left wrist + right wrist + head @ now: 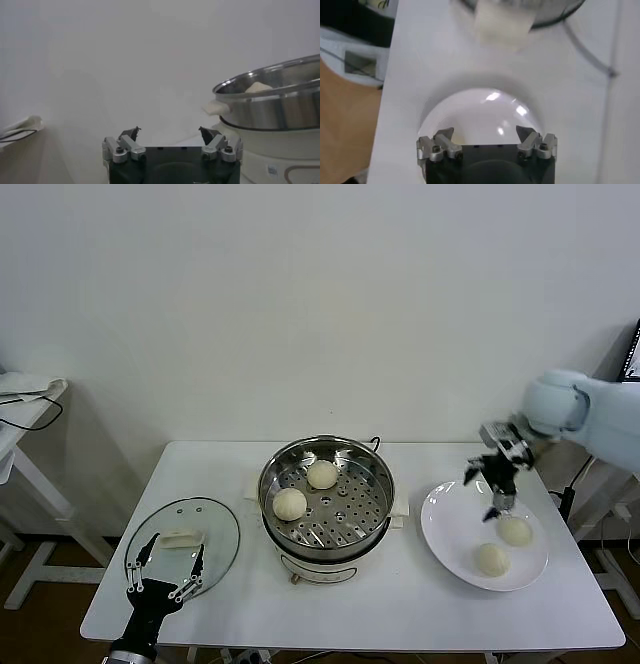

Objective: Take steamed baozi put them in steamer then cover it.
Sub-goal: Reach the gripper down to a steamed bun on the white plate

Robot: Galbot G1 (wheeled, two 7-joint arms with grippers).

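Two baozi already sit in the steamer (326, 499) on the perforated tray: one (322, 474) at about 12 o'clock, one (289, 503) at about 9 o'clock of the pot. Two more are on the white plate (440, 536), at 3 o'clock from the steamer: one (514, 531) toward the plate's far right, one (491, 559) nearer me. So I judge the task half done, lid not yet on.

My right gripper (497, 484) hangs over the plate's far edge, well above the far bun, jaws spread wide, holding nothing. In the right wrist view I see plate surface under the fingers but no bun, so I can't say how well I'm lined up.

The cover (183, 545) lies flat on the table at 9 o'clock from the steamer, cream handle (181, 538) up. My left gripper (165, 576) waits at its near edge, also wide open and empty.

Handling guess: buns are light, soft and easily dented, maybe a bit tacky. Take one across the widest part of the dome, low on the sides, gentle squeeze. The lid is glass, rigid, heavier, breakable, with a slick rim; grab the oblong handle across its narrow side.
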